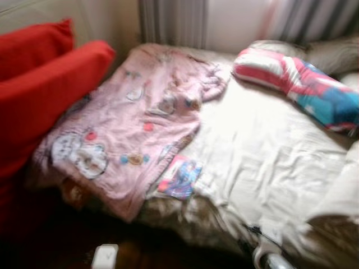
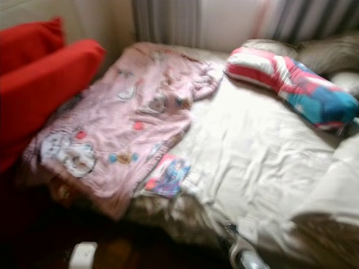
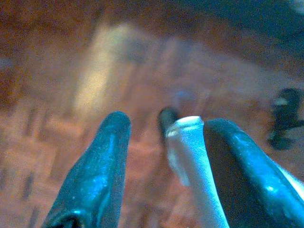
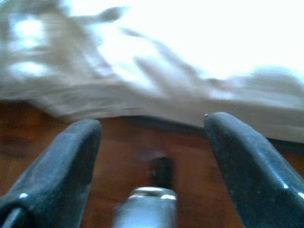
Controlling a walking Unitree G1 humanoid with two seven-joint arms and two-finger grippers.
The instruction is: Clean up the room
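Across the left half of the bed lies a pink blanket point(image 1: 132, 131) printed with cartoon patches, rumpled and draping over the near edge toward the floor; it looks soft, light and limp, so it should bunch easily and is probably best pinched at a corner or a raised fold near that hanging edge. Against its lower border rests a small colourful booklet point(image 1: 180, 177), flat and stiffer, likely slippery on its cover. Beneath both spreads a creased cream sheet point(image 1: 263, 145), with a striped red, white and blue pillow point(image 1: 297, 84) near the curtains and red cushions point(image 1: 45, 84) at the left. Both arms hang low over the wooden parquet floor point(image 3: 57, 133): the left gripper point(image 3: 166, 137) and right gripper point(image 4: 152, 137) each have fingers spread, holding nothing.
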